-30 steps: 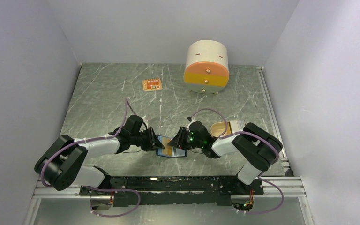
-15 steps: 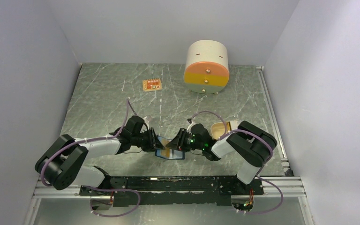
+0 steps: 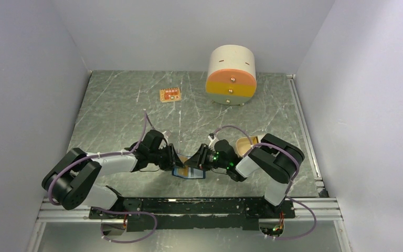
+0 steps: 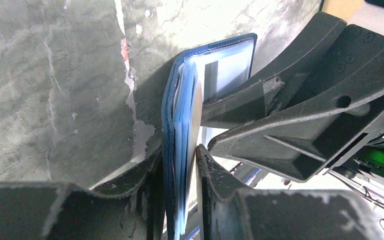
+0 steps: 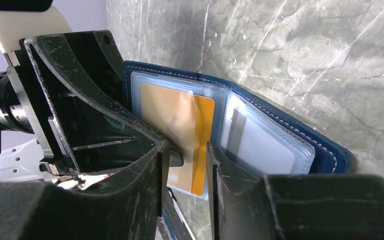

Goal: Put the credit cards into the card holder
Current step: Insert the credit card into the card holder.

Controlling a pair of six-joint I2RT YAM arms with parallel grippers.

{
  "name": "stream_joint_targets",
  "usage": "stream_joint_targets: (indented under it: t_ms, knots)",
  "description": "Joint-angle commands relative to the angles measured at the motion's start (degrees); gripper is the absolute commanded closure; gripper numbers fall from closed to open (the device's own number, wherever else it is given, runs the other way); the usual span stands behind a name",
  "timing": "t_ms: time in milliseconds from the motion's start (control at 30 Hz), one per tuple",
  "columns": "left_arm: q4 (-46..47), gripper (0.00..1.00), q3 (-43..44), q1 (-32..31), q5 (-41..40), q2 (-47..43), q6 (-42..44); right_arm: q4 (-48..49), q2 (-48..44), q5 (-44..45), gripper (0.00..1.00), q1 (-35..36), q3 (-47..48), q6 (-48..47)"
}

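Thin tan rectangular card [image 5: 185,120] likely stiff, slick; pinch outer edge. Left tool [image 4: 180,165] clamps navy folding case [image 4: 169,120]; right tool [image 5: 185,150] unclear.

Card holder near the counter's near edge, hands either side.
The card holder [image 3: 189,172] sat between the left hand [image 3: 174,159] and right hand [image 3: 195,161]; credit cards [image 3: 243,142] lay right; tag [image 3: 170,95] and drawer unit [image 3: 231,75] stood far on the counter [image 3: 115,105].

My right pincer [image 5: 185,152] hides part of the thin tan-orange rectangular card [image 5: 175,107], its face smeared; my left pincer [image 4: 177,157] covers the navy-blue folding card holder [image 4: 168,115] at its left edge.
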Motion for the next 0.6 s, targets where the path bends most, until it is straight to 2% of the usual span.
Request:
stream_joint_targets:
  t_ms: [0,133,400,567]
  knots:
    - [0.7,0.69,2.0,-0.6,-1.1,0.7,0.6,1.7,0.5,-1.0,0.64,0.4,0.4,0.2]
    - [1.1,0.7,2.0,-0.8,-1.1,1.5,0.5,3.8,1.4,-1.4,0.64,0.4,0.3,1.3]
    - [-1.4,0.69,3.1,-1.3,-1.9,0.1,0.7,2.1,0.6,-1.0,0.64,0.3,-0.5,1.0]
    - [-4.2,0.66,3.0,-1.3,-3.5,-3.6,0.6,-11.4,-5.5,2.0,0.61,-0.2,0.8,-4.0]
